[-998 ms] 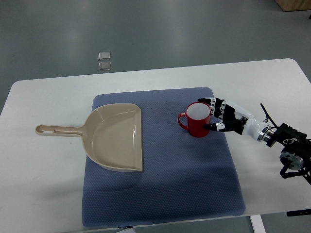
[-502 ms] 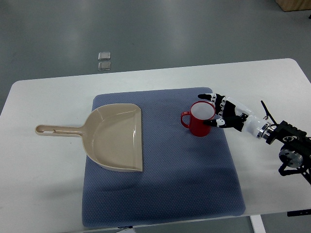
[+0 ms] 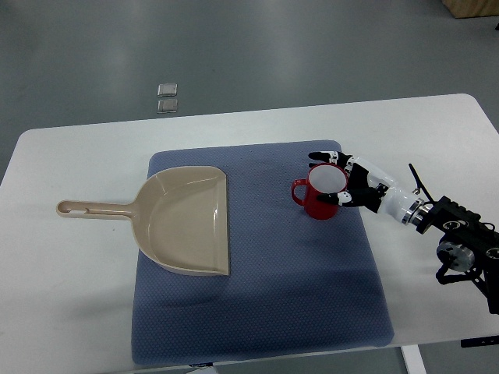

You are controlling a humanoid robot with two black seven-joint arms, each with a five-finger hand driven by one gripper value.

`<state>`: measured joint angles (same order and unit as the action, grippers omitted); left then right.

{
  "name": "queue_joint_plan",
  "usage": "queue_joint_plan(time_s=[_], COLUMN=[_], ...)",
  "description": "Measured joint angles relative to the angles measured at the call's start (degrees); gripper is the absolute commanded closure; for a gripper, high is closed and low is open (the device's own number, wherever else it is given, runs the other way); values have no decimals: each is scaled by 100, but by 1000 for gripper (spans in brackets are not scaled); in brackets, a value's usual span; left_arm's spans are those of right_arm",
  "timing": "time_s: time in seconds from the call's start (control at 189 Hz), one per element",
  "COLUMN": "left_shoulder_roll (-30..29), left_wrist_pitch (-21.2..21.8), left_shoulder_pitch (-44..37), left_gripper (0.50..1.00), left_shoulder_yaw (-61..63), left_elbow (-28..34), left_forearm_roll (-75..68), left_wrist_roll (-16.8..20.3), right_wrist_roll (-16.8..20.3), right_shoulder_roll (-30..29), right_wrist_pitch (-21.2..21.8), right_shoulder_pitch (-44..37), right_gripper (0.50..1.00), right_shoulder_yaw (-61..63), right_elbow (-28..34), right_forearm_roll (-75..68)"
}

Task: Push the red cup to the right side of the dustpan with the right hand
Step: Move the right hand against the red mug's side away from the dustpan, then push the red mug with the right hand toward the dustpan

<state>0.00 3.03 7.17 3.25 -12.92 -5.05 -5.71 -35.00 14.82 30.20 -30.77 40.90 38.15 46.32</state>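
A red cup (image 3: 318,204) with a white inside stands upright on the blue mat (image 3: 257,312), its handle pointing left toward the beige dustpan (image 3: 187,222). The dustpan lies flat on the mat's left half, with its handle reaching out over the white table. A wide strip of bare mat separates the cup from the dustpan's right edge. My right hand (image 3: 331,178) comes in from the right and cups the cup's right side. Its fingers (image 3: 321,157) are spread around the far rim and the thumb rests at the near side. The hand is open against the cup.
The white table (image 3: 70,296) carries the mat in its middle. Two small square tiles (image 3: 167,97) lie on the grey floor beyond the far edge. My right forearm and wrist (image 3: 460,234) stretch over the table's right part.
My right arm has slid left and its fingers reach further around the cup's far side. The cup has barely shifted, its handle turning slightly.
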Motion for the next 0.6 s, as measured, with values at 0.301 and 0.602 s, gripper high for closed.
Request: queue_joint_plan(time_s=[0.301, 0.602], left_shoulder_roll=[0, 0], left_wrist_pitch=[0, 0], left_shoulder_pitch=[-4, -5], left_gripper=[500, 500], left_shoulder_yaw=[0, 0], left_elbow=[0, 0], left_forearm_roll=[3, 5], left_wrist_roll=[0, 0], right_wrist_roll=[0, 0], right_shoulder_roll=[-246, -441], right_wrist_pitch=[-179, -238], right_shoulder_pitch=[1, 0], right_gripper=[566, 566], right_shoulder_yaw=[-71, -72], right_elbow=[-88, -342], right_forearm_roll=[53, 78])
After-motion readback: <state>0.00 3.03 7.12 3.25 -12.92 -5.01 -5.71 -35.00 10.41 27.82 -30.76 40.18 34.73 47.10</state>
